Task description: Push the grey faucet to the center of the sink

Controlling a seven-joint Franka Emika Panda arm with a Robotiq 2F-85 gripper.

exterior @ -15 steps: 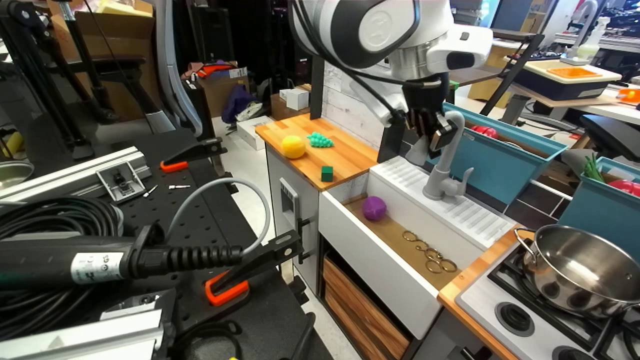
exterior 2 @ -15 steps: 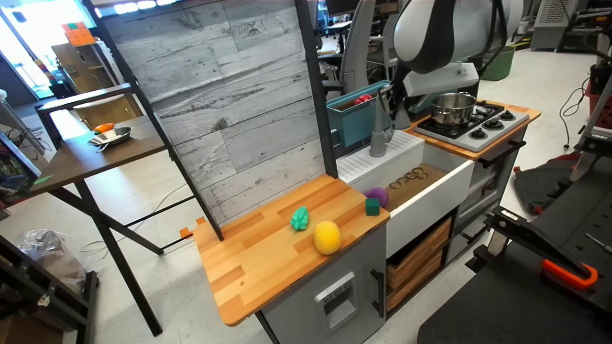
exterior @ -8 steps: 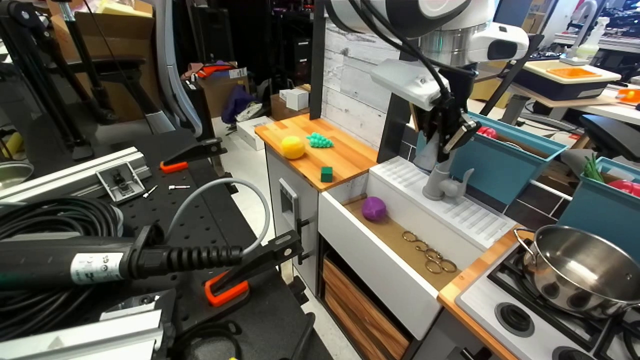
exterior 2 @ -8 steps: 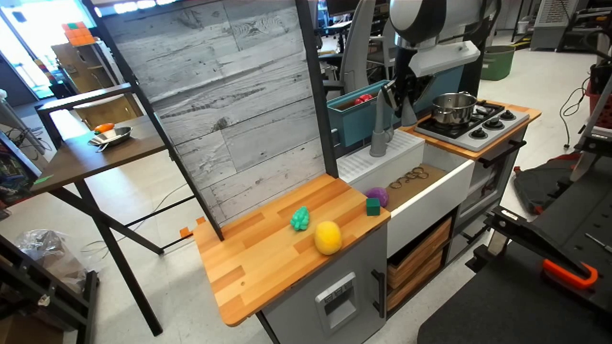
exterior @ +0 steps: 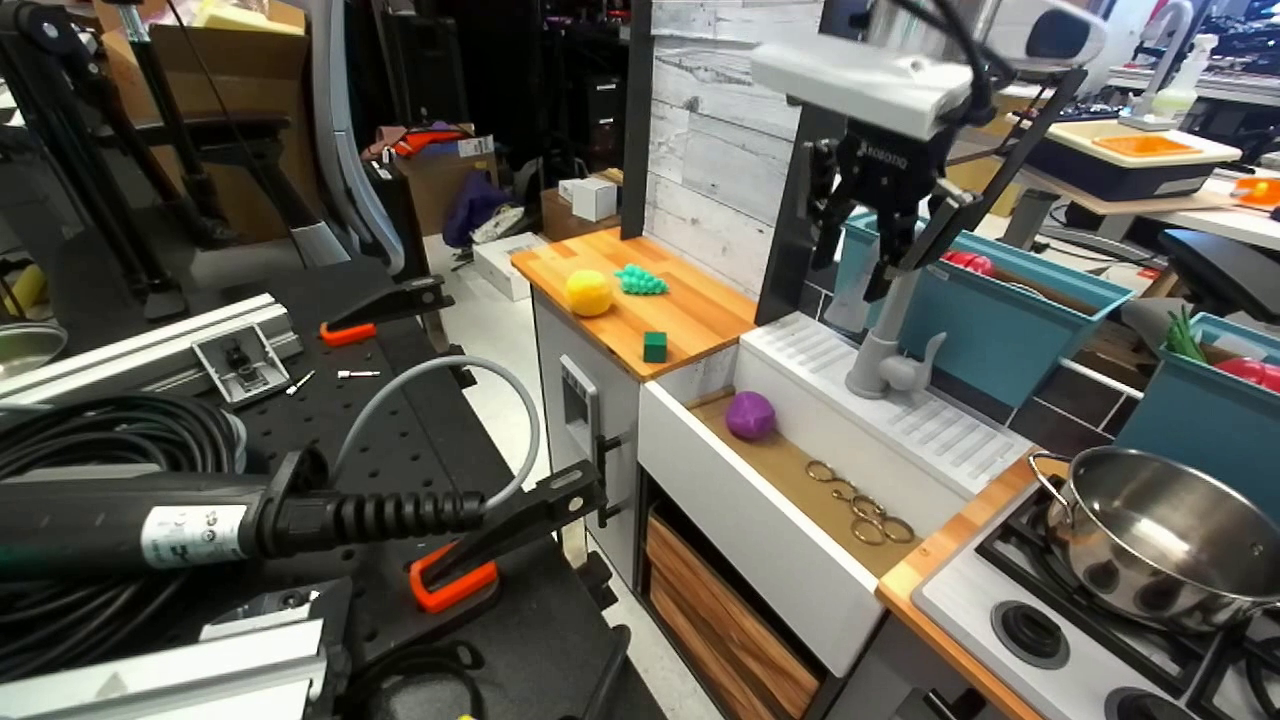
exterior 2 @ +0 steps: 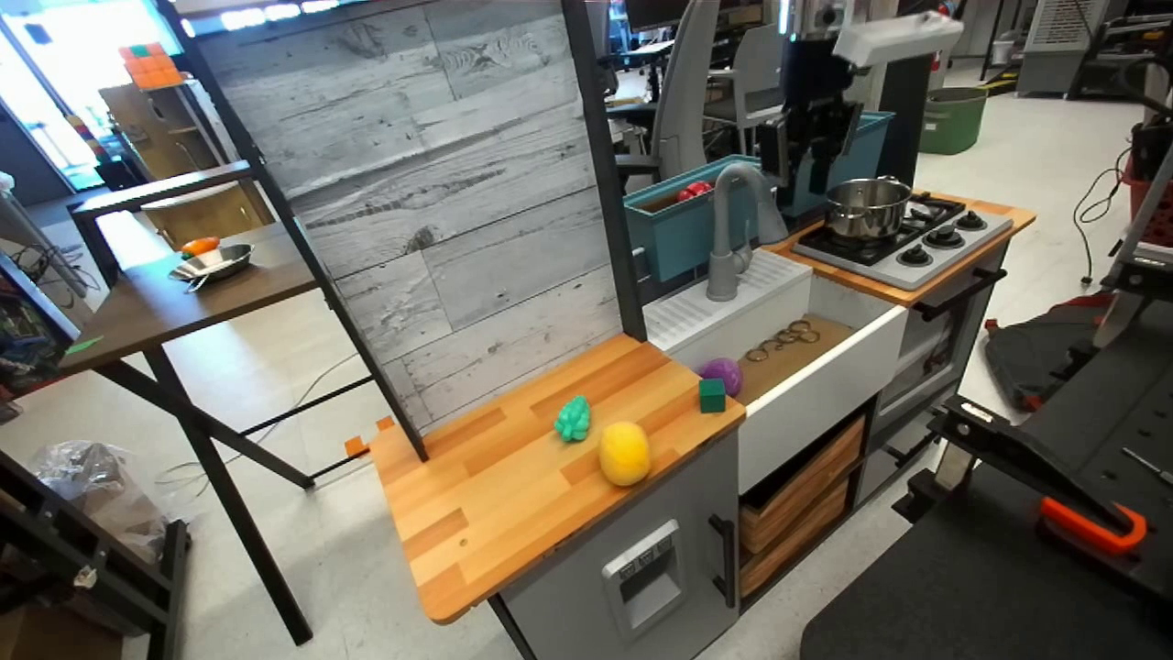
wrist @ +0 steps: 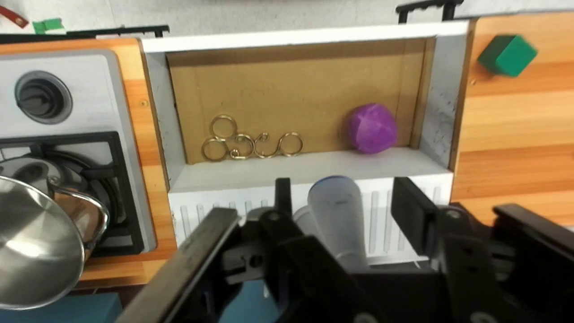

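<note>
Wrist view: gripper [wrist: 343, 199] wide; grey faucet [wrist: 338, 220] points spout toward sink [wrist: 269, 172], neck upright in both exterior views.

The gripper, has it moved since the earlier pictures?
Yes: in an exterior view, the gripper has shifted up and rightward in the image, judged against the steel pot.

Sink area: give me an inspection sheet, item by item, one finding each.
Surface: ridged white ledge at the back of the sink; wooden counter beside it.
Job's things: faucet upright on the ledge; sink floored in brown.
Clutter: purple ball and metal rings in the sink; yellow ball, teal toy and green cube on the counter.
Gripper: open, spout between its fingers in the wrist view; contact cannot be told.
Cables: black cable at the arm; coiled cables on the bench.
Surroundings: pot on the stove; blue bins behind.
</note>
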